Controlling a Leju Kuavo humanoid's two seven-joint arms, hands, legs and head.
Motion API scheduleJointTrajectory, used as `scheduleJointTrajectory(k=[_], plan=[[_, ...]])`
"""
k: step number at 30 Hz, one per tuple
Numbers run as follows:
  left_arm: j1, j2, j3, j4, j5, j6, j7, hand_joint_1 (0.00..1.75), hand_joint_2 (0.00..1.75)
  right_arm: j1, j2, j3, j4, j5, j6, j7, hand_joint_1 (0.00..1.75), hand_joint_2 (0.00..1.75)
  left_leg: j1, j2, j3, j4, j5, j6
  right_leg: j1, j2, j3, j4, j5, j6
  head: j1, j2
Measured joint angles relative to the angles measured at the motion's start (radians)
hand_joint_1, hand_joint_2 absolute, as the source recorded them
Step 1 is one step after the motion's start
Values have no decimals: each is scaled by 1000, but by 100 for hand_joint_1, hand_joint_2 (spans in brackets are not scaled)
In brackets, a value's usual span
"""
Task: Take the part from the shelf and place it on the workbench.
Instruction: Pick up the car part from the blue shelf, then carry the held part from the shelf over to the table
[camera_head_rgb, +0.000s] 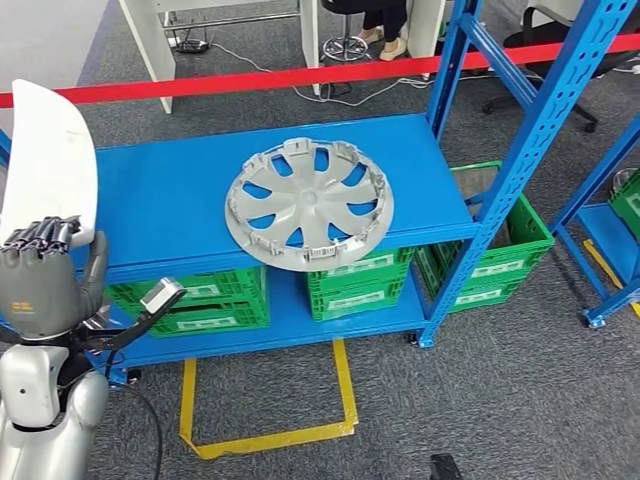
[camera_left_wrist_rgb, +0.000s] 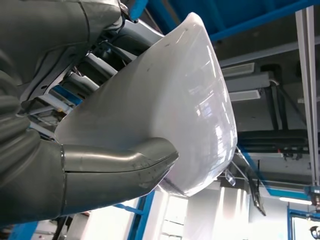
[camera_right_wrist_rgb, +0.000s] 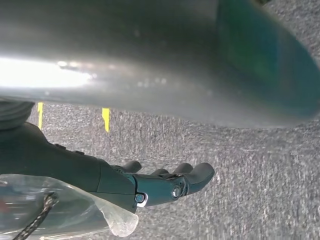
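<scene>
- White glossy curved part (camera_head_rgb: 47, 160), held upright in the left hand (camera_head_rgb: 39, 275), thumb (camera_left_wrist_rgb: 117, 167) pressed on its face, beside the blue shelf (camera_head_rgb: 173, 200).

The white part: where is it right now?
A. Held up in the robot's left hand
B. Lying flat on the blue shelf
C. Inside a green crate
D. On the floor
A. The left hand grips the white part from below, raised beside the shelf; the wrist view shows its thumb pressed against it.
</scene>
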Motion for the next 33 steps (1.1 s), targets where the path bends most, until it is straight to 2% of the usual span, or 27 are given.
scheduleJointTrajectory(k=[1, 2, 4, 5, 6, 7, 9, 10, 11, 12, 14, 15, 16, 17, 19, 20, 21, 23, 24, 25, 26, 27, 28, 29, 31, 32, 33], plan=[[-1, 1, -1, 0, 0, 0, 0, 175, 175, 0, 2, 0, 0, 0, 0, 0, 0, 0, -4, 0, 22, -41, 4, 6, -1, -1, -3, -2, 7, 5, 0, 0], [-1, 3, -2, 0, 0, 0, 0, 175, 175, 0, 3, 0, 0, 0, 1, 0, 0, 0, -8, 0, 29, -60, 4, 8, -3, -2, -5, -4, 15, 12, 0, 0], [-1, 5, -4, 0, 0, 0, 1, 175, 175, 0, 4, 0, 0, 0, 1, 0, 0, 0, -10, 0, 22, -71, 23, 11, -6, -3, -8, -10, 27, 26, -1, 0], [-2, 6, -5, 0, 0, 0, 2, 175, 175, 0, 5, 0, 1, 0, 1, 0, 0, 0, -8, 2, 17, -79, 36, 15, -6, -2, -15, -4, 17, 30, 0, 0], [-3, 7, -7, 0, 0, 0, 2, 175, 175, -1, 5, 0, 1, 0, 1, 0, 0, 0, -5, 4, 9, -87, 50, 20, -5, -1, -27, 16, -9, 34, 1, 0], [-3, 7, -10, 0, 0, 0, 3, 175, 175, -1, 5, 0, 1, -1, 1, 0, 0, 0, -2, 5, -2, -93, 64, 24, -4, -1, -44, 59, -51, 38, 3, 0], [-2, 8, -15, 0, 0, 0, 4, 175, 175, -1, 5, 0, 1, -1, 1, 0, 0, 0, -4, 6, -32, -93, 87, 29, -4, -1, -80, 182, -139, 45, 5, 0], [0, 8, -16, 0, 0, 0, 5, 175, 175, -1, 5, 0, 1, -1, 1, 0, 0, 0, -4, 6, -47, -91, 98, 28, -4, -1, -88, 235, -159, 47, 6, 0], [0, 9, -18, 0, 0, 0, 5, 175, 175, -1, 5, 0, 1, -1, 1, 0, 0, 0, -5, 6, -62, -89, 108, 27, -4, -1, -82, 259, -156, 49, 6, 0], [1, 9, -19, 0, 0, 0, 6, 175, 175, -1, 5, 0, 1, -1, 1, 0, 0, 0, -5, 6, -77, -86, 117, 25, -4, -1, -60, 249, -134, 50, 6, 0], [1, 11, -21, 0, 0, 0, 8, 175, 175, -2, 5, 0, 1, -1, 1, 0, 0, 0, -5, 6, -103, -76, 132, 20, -4, -1, 34, 130, -89, 48, 6, 0], [1, 11, -21, 0, -1, 0, 10, 175, 175, -4, 5, 0, 1, -1, 1, 0, 0, 0, -6, 6, -115, -70, 139, 16, -3, 0, 88, 53, -86, 44, 6, 0], [1, 12, -21, 0, -1, 0, 13, 175, 175, -5, 5, 0, 1, -1, 1, 0, 0, 0, -7, 6, -122, -65, 145, 12, -2, 1, 126, -5, -91, 40, 5, 0], [1, 13, -22, 0, -1, 0, 15, 175, 175, -5, 5, 0, 1, -1, 1, -1, 0, 0, -8, 6, -127, -62, 152, 8, -1, 2, 143, -38, -100, 36, 5, 0], [2, 16, -23, 0, -1, 0, 19, 175, 175, -5, 5, 0, 1, -2, 1, -4, 0, 0, -8, 6, -132, -61, 165, -2, 0, 1, 137, -47, -94, 23, 4, 0], [2, 18, -23, 0, -1, 0, 21, 175, 175, -4, 6, 0, 1, -4, 1, -5, 0, 0, -6, 5, -136, -56, 158, -9, -1, -1, 129, -48, -86, 14, 5, 0], [2, 21, -23, 0, 0, 0, 24, 175, 175, -4, 6, 0, 1, -5, 1, -6, 0, 0, -4, 4, -144, -37, 133, -17, -2, -4, 124, -49, -76, 3, 3, 0], [3, 27, -23, 0, 0, 0, 30, 175, 175, -5, 7, 0, 1, -7, 1, -8, 0, 0, 2, 3, -170, 60, 35, -31, -4, -7, 106, -49, -53, -9, 1, 0], [3, 30, -24, 0, 1, 0, 31, 175, 175, -5, 6, 0, 1, -8, 0, -9, 0, 0, 6, 3, -185, 129, -13, -36, -4, -8, 93, -48, -42, -11, 0, 0], [5, 32, -24, 0, 1, 0, 33, 175, 175, -4, 6, 0, 1, -9, -1, -10, 0, 0, 10, 3, -194, 189, -42, -41, -4, -8, 77, -46, -31, -10, 0, 0], [7, 34, -25, 0, 0, 0, 34, 175, 175, -4, 6, 0, 1, -9, -2, -12, 0, 0, 14, 3, -190, 224, -48, -44, -5, -8, 62, -43, -22, -8, 0, 0], [9, 37, -25, 0, 0, 0, 36, 175, 175, -3, 7, 0, 1, -10, -4, -15, 0, 0, 16, 3, -171, 224, -35, -46, -6, -8, 46, -39, -13, -6, 0, 0], [12, 40, -26, -1, -1, 0, 39, 175, 175, -3, 7, 0, 1, -11, -7, -19, 0, 0, 19, 3, -135, 187, -10, -48, -7, -8, 32, -35, -5, -2, 0, 0], [16, 43, -27, -4, -2, 0, 41, 175, 175, -3, 8, 0, 1, -11, -11, -23, 0, 0, 21, 3, -86, 122, 12, -48, -8, -8, 19, -31, 2, 3, -1, 0], [27, 50, -29, -16, 2, 0, 44, 175, 175, -4, 8, 0, 1, -11, -21, -34, 0, 0, 19, 2, 4, -15, 19, -43, -8, -7, 2, -24, 16, 16, 0, 0], [36, 55, -29, -24, 7, 0, 43, 175, 175, -3, 8, 0, 1, -11, -26, -40, 0, 0, 17, 1, 27, -55, 13, -39, -7, -7, -3, -24, 24, 23, 0, 0], [47, 59, -29, -33, 11, 0, 39, 175, 175, -3, 8, 0, 1, -11, -30, -47, 0, 0, 14, 0, 32, -72, 9, -32, -7, -6, -6, -26, 33, 31, 1, 0]])
